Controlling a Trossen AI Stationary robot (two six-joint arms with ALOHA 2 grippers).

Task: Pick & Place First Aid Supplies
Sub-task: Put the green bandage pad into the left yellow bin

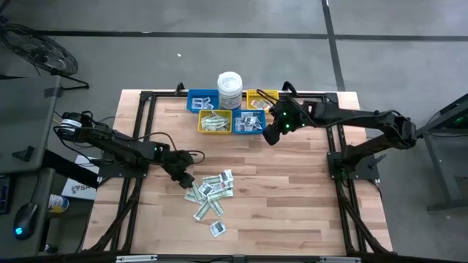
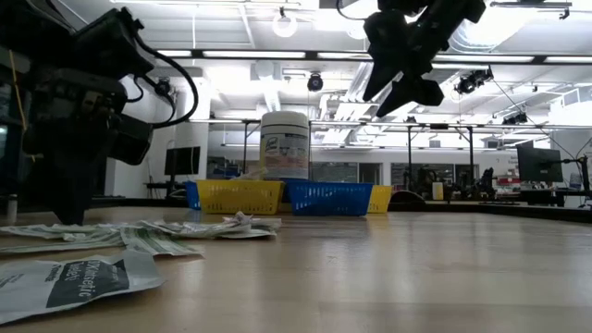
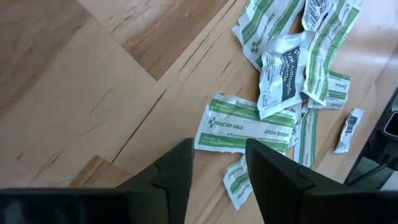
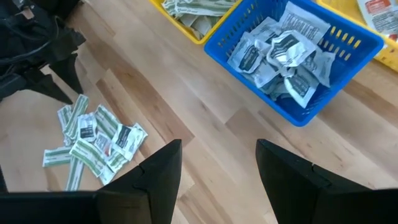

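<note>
Both robot arms are matte black, jointed tubes trailing loose black cables. The right arm shows a small green light near its wrist. Each ends in two flat, tapered black fingers.

High view: looking straight down from above, taking in the whole wooden table, both arms and floor around it.

Low view: sitting at table-top height, facing level across the boards toward the bins and the room behind; the nearest packet is looming large at the near edge.

Left wrist view: pointing down close over the loose pile of packets (own two fingers framing the shot).

Right wrist view: looking down from higher up, taking in the blue bin and, farther off, the same pile.

All four views are sharing that pile; high, low and right wrist views are sharing the bins.
</note>
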